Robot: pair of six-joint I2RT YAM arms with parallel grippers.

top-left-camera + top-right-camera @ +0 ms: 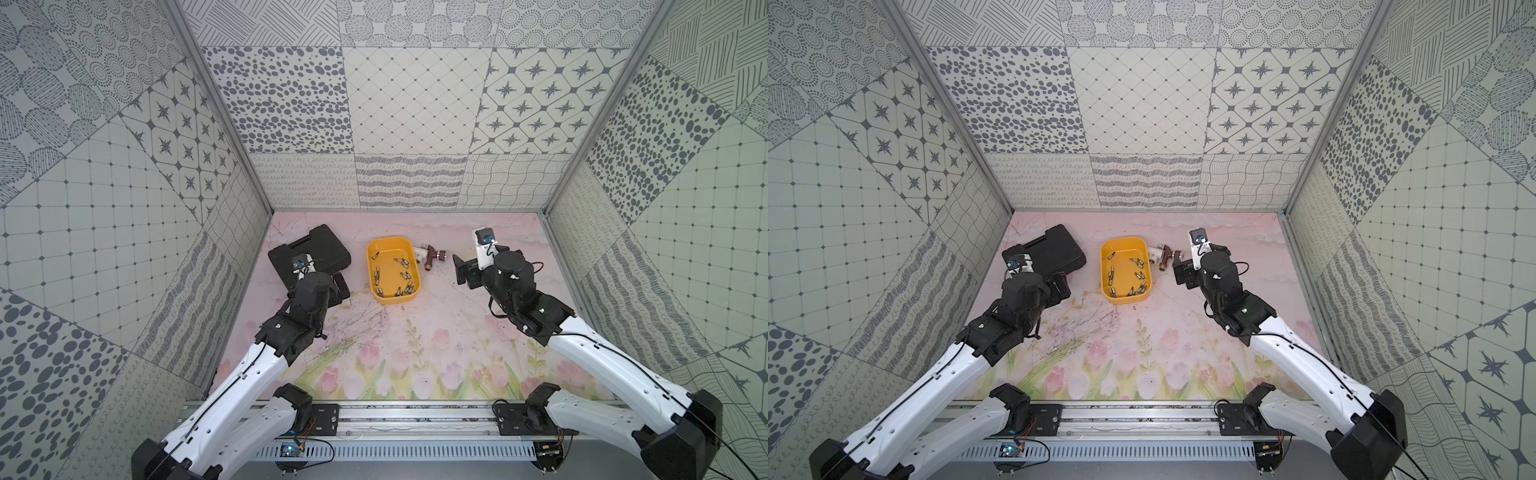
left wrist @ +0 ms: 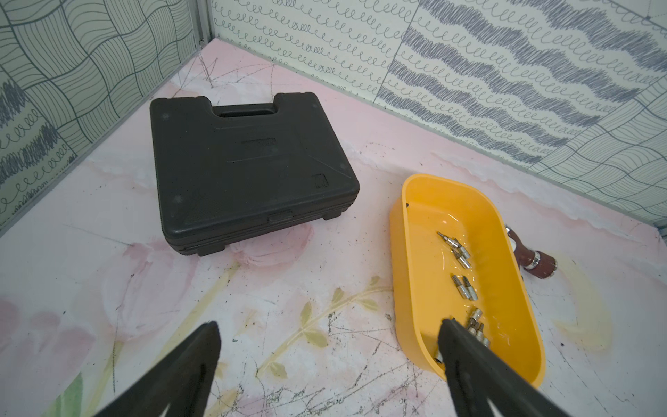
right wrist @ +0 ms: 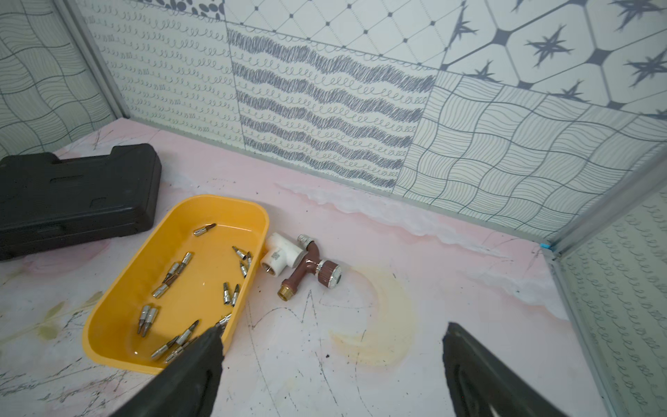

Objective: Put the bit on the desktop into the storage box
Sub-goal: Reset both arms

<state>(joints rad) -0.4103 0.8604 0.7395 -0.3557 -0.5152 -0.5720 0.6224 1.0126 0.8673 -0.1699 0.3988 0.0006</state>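
The yellow storage box stands at the back middle of the tulip-printed desktop. Several silver bits lie inside it. I see no bit on the bare desktop. My left gripper is open and empty, between the black case and the box; in the left wrist view one finger overlaps the box's near corner. Just right of the box, my right gripper is open over bare desktop and holds nothing.
A closed black tool case lies at the back left. A brown tap with a white pipe fitting lies right against the box's far right side. Patterned walls close in the back and both sides.
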